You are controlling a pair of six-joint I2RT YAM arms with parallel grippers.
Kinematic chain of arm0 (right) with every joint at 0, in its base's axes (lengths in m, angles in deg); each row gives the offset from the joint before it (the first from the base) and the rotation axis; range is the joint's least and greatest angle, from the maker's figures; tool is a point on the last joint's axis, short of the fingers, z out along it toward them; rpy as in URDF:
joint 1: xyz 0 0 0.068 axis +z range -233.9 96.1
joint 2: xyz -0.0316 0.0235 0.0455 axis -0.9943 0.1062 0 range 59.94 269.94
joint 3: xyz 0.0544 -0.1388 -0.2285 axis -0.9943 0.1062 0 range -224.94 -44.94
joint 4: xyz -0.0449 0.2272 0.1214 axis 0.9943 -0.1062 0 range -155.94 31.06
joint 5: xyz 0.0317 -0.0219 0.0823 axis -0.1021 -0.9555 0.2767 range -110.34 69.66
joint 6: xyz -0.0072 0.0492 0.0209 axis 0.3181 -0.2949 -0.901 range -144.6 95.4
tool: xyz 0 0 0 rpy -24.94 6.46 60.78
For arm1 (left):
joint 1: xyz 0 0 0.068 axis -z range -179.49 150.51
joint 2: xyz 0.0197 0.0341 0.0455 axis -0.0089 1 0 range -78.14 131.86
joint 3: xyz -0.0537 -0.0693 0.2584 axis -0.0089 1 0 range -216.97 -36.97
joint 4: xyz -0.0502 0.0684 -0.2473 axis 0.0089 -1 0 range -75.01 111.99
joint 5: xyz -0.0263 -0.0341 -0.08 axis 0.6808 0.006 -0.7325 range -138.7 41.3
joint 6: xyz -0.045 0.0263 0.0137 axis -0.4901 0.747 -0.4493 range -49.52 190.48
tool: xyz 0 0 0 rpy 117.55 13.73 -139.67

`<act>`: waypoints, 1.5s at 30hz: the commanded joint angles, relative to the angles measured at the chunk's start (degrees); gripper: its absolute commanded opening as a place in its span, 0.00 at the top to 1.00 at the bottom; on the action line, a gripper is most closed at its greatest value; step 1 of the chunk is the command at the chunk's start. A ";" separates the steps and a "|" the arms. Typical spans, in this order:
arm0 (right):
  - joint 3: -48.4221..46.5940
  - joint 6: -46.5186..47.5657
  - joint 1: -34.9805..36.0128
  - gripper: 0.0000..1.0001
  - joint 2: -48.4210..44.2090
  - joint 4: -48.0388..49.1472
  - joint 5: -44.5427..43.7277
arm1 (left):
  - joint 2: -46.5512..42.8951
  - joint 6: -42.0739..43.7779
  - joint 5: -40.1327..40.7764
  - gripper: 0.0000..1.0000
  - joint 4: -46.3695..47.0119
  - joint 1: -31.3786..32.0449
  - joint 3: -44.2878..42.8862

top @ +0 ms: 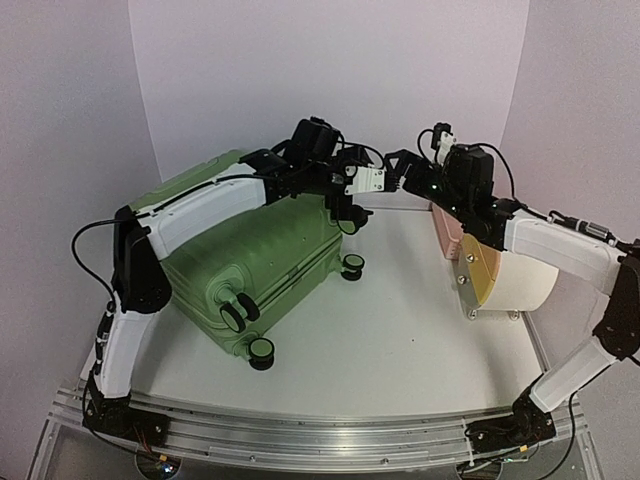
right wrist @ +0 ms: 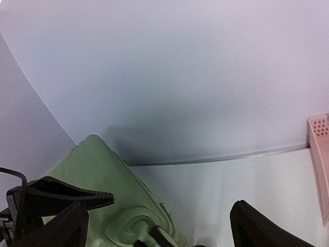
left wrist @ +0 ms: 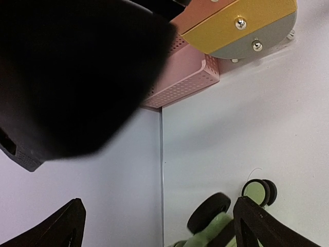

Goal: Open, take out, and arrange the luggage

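The luggage (top: 240, 250), a light-green ribbed hard-shell suitcase, lies shut on its side at the left of the table, wheels (top: 261, 351) toward the front and right. My left gripper (top: 345, 200) hangs over its far right corner, open. In the left wrist view the fingers (left wrist: 267, 226) stand wide apart, with a black wheel (left wrist: 209, 211) and green corner just inside the right one. My right gripper (top: 400, 172) hovers close by, facing the left one, open and holding nothing. The right wrist view shows the suitcase corner (right wrist: 103, 175) below its spread fingers (right wrist: 267, 229).
A pink slotted basket (top: 445, 232) stands at the back right against the wall. In front of it lies a cream drum (top: 520, 280) with a yellow and grey end plate (left wrist: 241, 25). Flat white walls close in the table's back and sides.
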 commanded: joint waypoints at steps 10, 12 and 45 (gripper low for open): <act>-5.01 6.50 11.93 0.02 -2.08 -6.82 9.99 | -27.83 -8.43 7.08 0.00 -4.70 -10.27 14.76; -6.79 7.32 11.95 0.02 -1.53 -6.88 12.70 | -31.50 -7.21 8.47 0.00 -2.48 -11.05 20.66; -41.76 8.78 44.16 0.16 36.87 -36.76 -11.45 | -48.82 -37.03 -1.73 0.03 -15.18 -52.54 41.96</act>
